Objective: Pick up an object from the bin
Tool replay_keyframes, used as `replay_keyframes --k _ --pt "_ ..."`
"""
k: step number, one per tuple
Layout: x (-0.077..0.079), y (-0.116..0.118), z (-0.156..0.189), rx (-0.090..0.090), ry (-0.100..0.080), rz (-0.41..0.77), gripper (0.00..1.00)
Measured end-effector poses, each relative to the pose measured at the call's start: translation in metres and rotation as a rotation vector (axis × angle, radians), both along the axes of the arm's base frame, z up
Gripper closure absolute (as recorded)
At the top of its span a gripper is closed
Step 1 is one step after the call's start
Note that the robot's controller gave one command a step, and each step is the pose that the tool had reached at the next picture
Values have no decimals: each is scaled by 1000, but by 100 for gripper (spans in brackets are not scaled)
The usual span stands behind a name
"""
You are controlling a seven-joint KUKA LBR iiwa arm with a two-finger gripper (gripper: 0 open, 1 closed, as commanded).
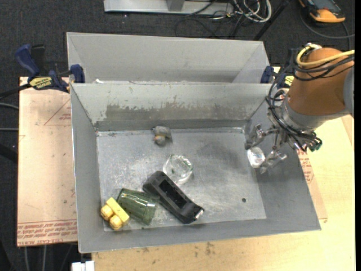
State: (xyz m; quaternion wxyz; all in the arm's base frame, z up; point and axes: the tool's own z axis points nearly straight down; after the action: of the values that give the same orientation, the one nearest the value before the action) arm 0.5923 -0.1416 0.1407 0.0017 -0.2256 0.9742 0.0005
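My gripper (264,150) hangs over the right slope of the bin, well above the floor. Between its fingers sits a small clear, whitish lump (255,157), and the fingers are shut on it. Nearest on the bin floor is a clear glass cup (178,168), lying left of the gripper near the middle. Just below that cup lies a black oblong case (172,197), set at a slant.
A dark green glass (137,206) lies on its side at the front left, touching a yellow block (113,214). A small grey-brown stone (161,134) rests by the back wall. The arm with its orange cover comes in from the right.
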Motion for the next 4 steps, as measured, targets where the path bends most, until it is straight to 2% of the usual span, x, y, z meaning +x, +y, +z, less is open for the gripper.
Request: replay_keyframes --k 1,2,3,4 --pt "20 1 9 0 2 12 100" --pt "24 0 -4 0 -2 12 100" --pt "28 8 -5 1 2 -32 100" --pt "35 7 -6 0 -3 -35 100"
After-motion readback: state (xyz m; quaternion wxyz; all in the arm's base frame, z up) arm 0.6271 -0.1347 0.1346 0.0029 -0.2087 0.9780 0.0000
